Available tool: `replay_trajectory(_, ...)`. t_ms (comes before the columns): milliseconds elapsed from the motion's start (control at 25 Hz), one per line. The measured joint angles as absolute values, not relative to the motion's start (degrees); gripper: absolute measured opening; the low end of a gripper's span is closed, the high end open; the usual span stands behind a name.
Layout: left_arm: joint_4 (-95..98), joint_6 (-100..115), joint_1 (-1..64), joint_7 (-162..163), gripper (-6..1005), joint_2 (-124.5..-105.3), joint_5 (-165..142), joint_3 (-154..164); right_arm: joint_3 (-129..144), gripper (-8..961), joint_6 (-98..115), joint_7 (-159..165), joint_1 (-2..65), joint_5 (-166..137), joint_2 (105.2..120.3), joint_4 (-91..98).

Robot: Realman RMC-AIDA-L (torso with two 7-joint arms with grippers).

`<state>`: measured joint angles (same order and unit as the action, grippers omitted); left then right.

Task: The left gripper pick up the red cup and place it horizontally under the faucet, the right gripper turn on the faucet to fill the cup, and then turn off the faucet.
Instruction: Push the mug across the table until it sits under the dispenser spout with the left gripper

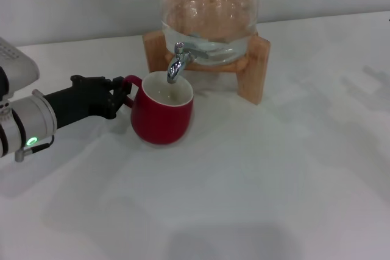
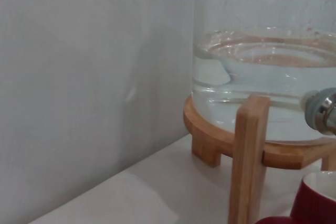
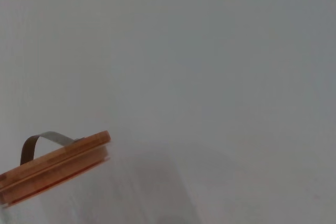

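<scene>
Your left gripper (image 1: 119, 97) reaches in from nine o'clock and clasps the handle of the red cup (image 1: 161, 108). The cup is held tilted just above the white table (image 1: 274, 168), directly below the faucet (image 1: 177, 62) of the glass jar (image 1: 208, 19). Your right gripper is out of sight.

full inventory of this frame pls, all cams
red cup: 1, dark red with white inside, held tilted just above the table directly under the faucet spout
faucet: 1, chrome, on the front of the jar, spout pointing down over the cup
glass water jar: 1, clear, partly filled, seated on the stand at the back of the table
wooden stand: 1, light wood, under the jar
jar lid: 1, wood with a grey metal loop, seen only in the right wrist view
table: 1, white
left gripper: 1, black, left of the cup, fingers at the cup's handle
right gripper: not in view
</scene>
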<state>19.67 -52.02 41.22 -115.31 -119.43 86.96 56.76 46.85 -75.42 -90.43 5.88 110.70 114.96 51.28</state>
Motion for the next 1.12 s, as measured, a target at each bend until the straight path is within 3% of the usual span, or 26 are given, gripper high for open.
replay_trajectory(1120,19.24,-50.64,41.31,-113.94,139,-119.48,86.73,58.69,46.85,781,-75.43,-90.43,6.05,110.83,114.96,51.24)
